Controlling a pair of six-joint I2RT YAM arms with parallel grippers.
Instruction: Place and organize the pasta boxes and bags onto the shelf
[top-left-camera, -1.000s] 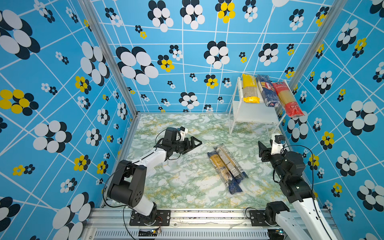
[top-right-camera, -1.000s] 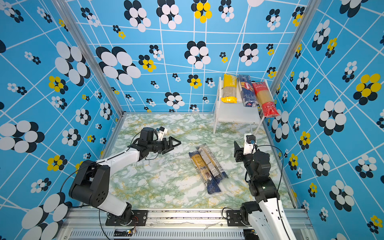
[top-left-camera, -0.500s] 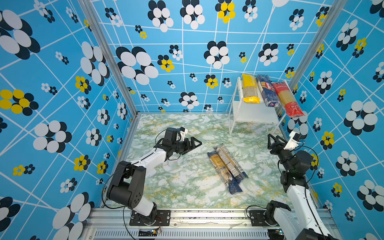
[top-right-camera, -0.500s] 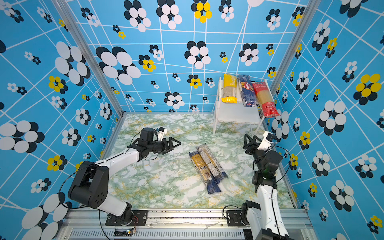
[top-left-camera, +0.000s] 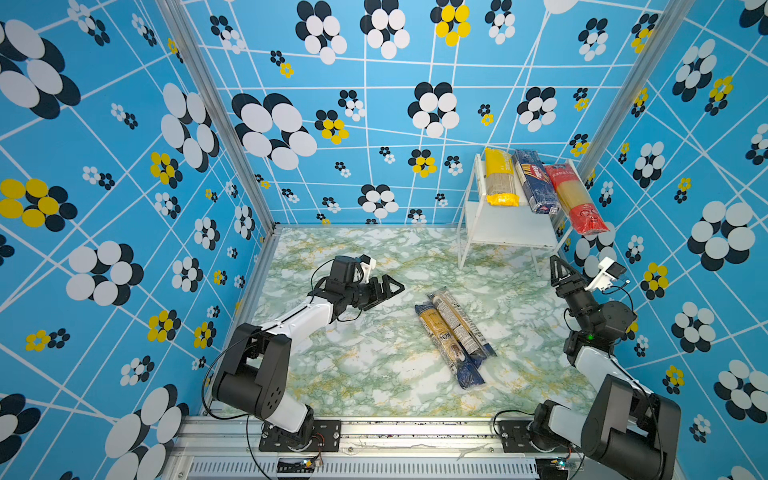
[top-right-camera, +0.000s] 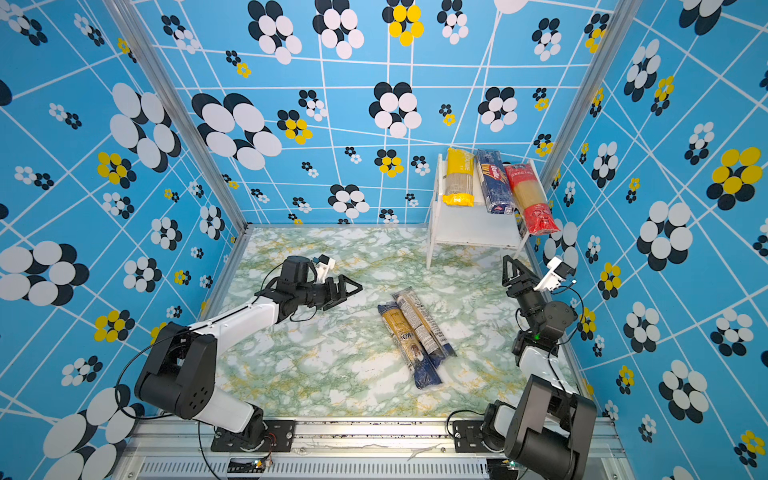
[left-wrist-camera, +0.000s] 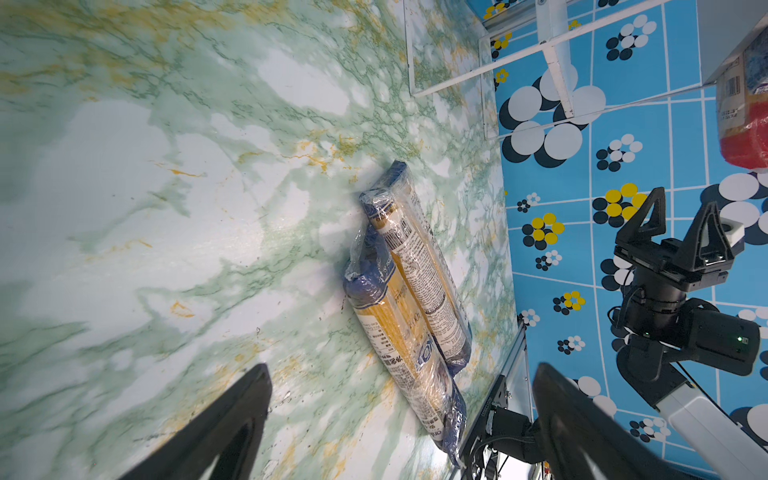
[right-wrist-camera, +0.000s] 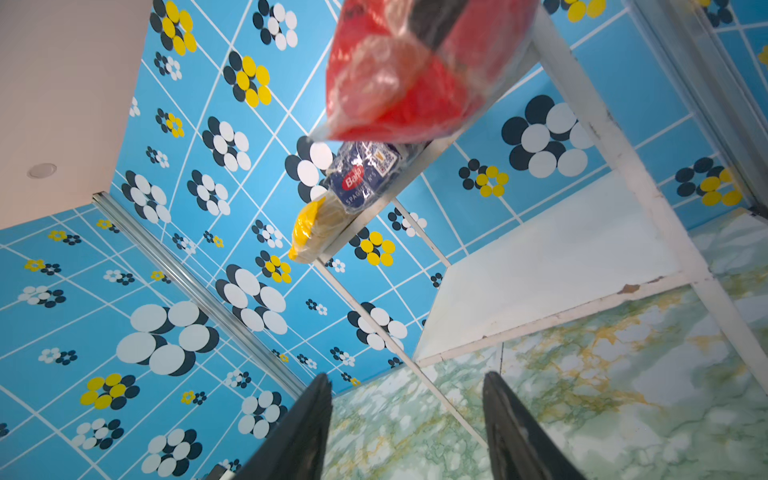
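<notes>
Lying together in front of the shelf (top-left-camera: 507, 235), two clear spaghetti packs (top-left-camera: 457, 326) are seen; the yellow pack (top-left-camera: 500, 178), Barilla pack (top-left-camera: 535, 183) and red pack (top-left-camera: 576, 203) are laid on its top board. The left gripper (top-left-camera: 392, 287) and right gripper (top-left-camera: 559, 269) are spread apart, empty.

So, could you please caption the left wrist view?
Open left claw facing two clear spaghetti packs together on the marble tabletop.

The left arm (top-left-camera: 303, 318) is bent at the elbow and reaches out low. The left gripper (top-left-camera: 390, 286) points sideways with its jaws wide apart, holding nothing. The right arm (top-left-camera: 594, 365) stands up tall. The right gripper (top-left-camera: 557, 268) points forward, its jaws partly apart and empty.
</notes>
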